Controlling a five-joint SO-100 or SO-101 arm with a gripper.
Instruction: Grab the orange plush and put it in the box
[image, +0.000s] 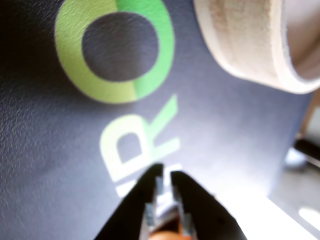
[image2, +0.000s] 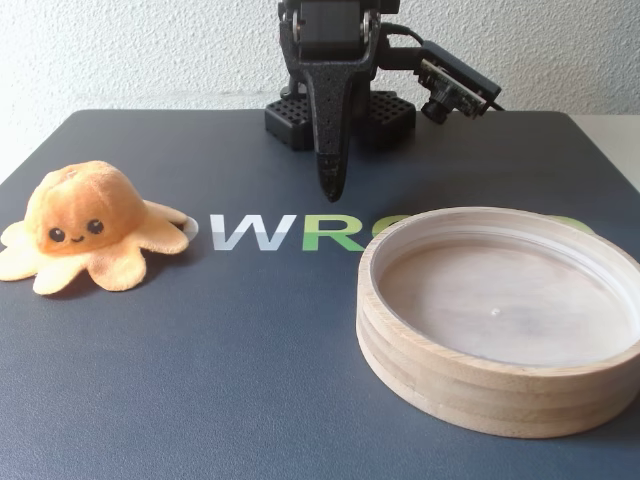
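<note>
The orange plush (image2: 85, 225), an octopus toy with black eyes and pale tentacles, sits upright on the dark mat at the left in the fixed view. A bit of it shows at the bottom of the wrist view. The box (image2: 500, 310), a wide round wooden tray, lies empty at the right; its rim shows at the top right of the wrist view (image: 250, 45). My gripper (image2: 331, 190) hangs point-down over the mat's middle, behind the box and right of the plush. In the wrist view the gripper (image: 165, 175) is shut and empty, its black jaws almost touching.
The dark mat (image2: 200, 370) carries white and green printed letters (image: 117, 50). The arm's black base (image2: 340, 115) stands at the mat's back edge before a white wall. The mat's right edge and pale table show in the wrist view (image: 300, 200).
</note>
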